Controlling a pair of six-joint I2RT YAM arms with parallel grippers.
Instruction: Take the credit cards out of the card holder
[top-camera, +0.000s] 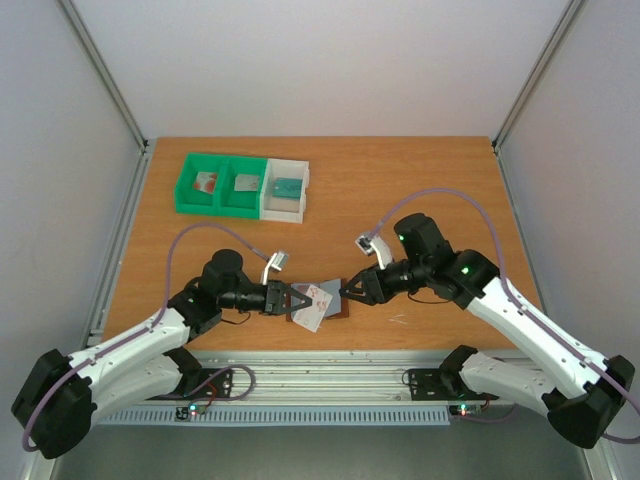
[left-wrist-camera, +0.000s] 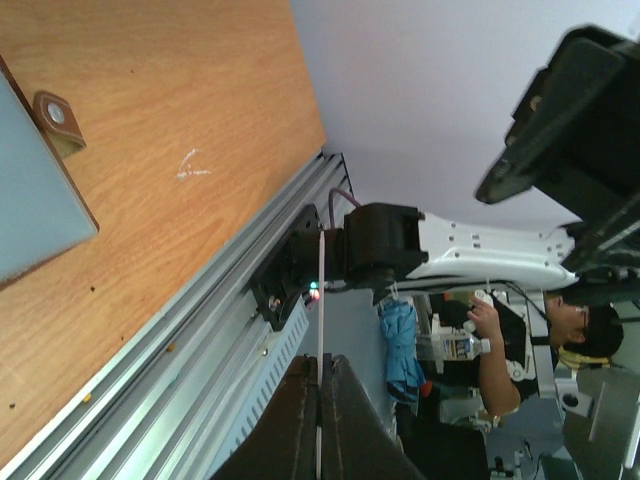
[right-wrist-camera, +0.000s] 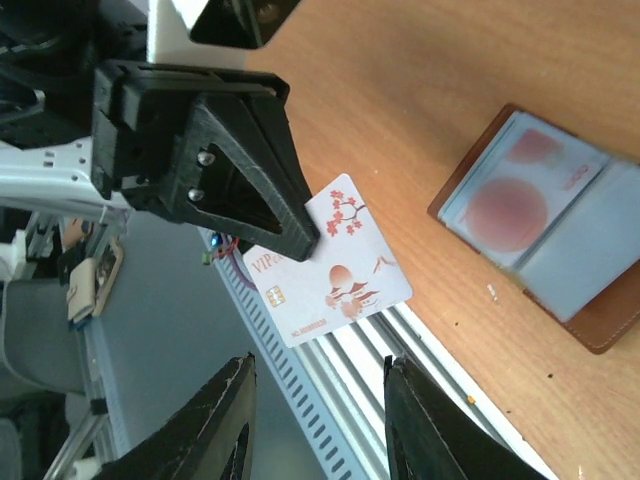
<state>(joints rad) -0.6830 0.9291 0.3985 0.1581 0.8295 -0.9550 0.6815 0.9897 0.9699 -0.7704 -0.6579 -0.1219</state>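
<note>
We see the left gripper (top-camera: 302, 300) shut tight on a white card (right-wrist-camera: 340, 270). The card has red flowers and a red sun on it. The gripper pinches it at one edge, and the rest of the card sticks out free. In the left wrist view the card shows edge-on, as a thin line between the two dark fingers.

The card is out of the holder (right-wrist-camera: 545, 220) and does not touch it. It hangs in the air above the holder.

The holder lies open and flat on the bench, between the two grippers. It is brown outside and blue-grey inside. In its pockets we see pale shapes with red rounds, but they are blurry.

The right gripper (right-wrist-camera: 318, 420) is partly open. Nothing is between its fingers. It points at the card from the other side and is near it, but apart.

Far back on the bench stand three bins (top-camera: 243, 187) in a row, two green and one white. Something small and flat lies in each.
</note>
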